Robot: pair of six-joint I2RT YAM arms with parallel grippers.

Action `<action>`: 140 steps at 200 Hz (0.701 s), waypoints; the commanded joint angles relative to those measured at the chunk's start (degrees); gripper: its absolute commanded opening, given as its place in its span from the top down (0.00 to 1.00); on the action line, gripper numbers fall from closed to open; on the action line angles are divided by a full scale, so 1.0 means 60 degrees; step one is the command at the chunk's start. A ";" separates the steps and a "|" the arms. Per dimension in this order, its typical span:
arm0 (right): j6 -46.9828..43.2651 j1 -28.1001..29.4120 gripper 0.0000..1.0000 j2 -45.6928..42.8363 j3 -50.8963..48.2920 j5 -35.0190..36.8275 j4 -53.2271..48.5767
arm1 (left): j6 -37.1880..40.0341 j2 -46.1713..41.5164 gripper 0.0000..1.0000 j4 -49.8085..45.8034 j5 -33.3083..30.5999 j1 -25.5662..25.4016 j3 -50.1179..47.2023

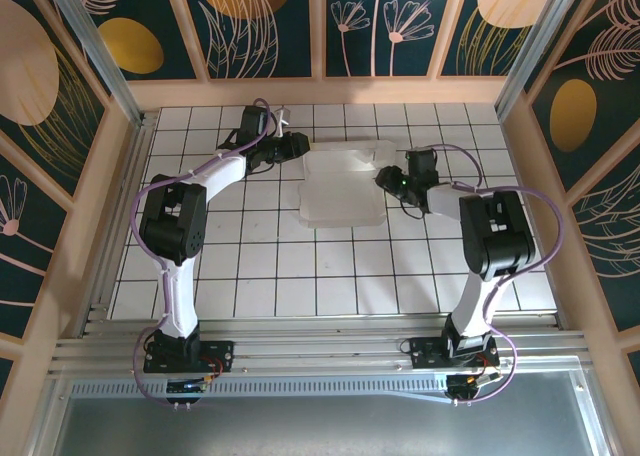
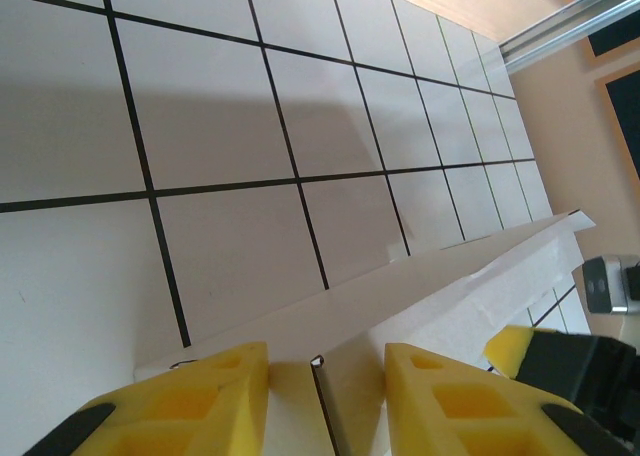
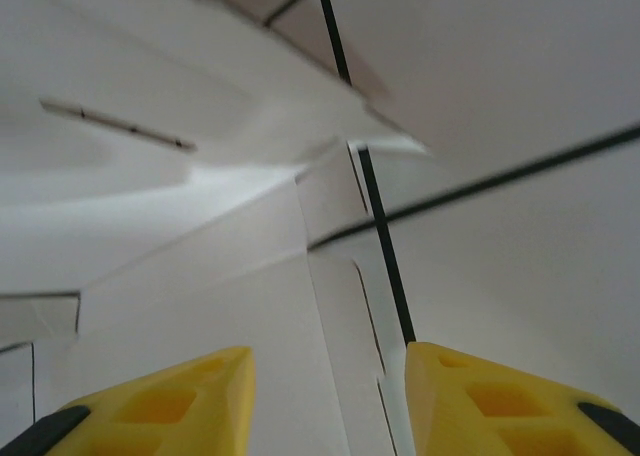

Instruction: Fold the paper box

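surface: white-tiled table (image 1: 270, 276), black grid lines | on it: paper box (image 1: 340, 191), far centre, edges raised

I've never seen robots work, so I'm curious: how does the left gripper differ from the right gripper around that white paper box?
The left gripper is at the paper box's far left corner; the right gripper is at its right side. The left gripper faces a raised flap edge; the right gripper hangs close over creased panels. Both have yellow fingers, and both stand with jaws apart.
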 commanded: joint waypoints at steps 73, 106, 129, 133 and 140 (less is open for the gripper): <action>0.0137 -0.0094 0.53 0.1562 0.1147 0.0465 0.1553 | 0.0157 -0.0130 0.66 -0.0627 0.0145 -0.0114 0.0168; 0.0264 -0.0092 0.55 0.1880 0.1209 0.0143 0.1982 | 0.0144 -0.0134 0.66 -0.0613 0.0141 -0.0115 0.0190; 0.0350 -0.0060 0.61 0.2058 0.1195 -0.0071 0.2246 | 0.0163 -0.0128 0.66 -0.0631 0.0141 -0.0121 0.0216; 0.0357 -0.0047 0.62 0.2065 0.1170 -0.0120 0.2310 | 0.0165 -0.0126 0.66 -0.0628 0.0134 -0.0114 0.0199; 0.0368 -0.0033 0.65 0.2080 0.1137 -0.0188 0.2408 | 0.0151 -0.0125 0.66 -0.0627 0.0129 -0.0116 0.0179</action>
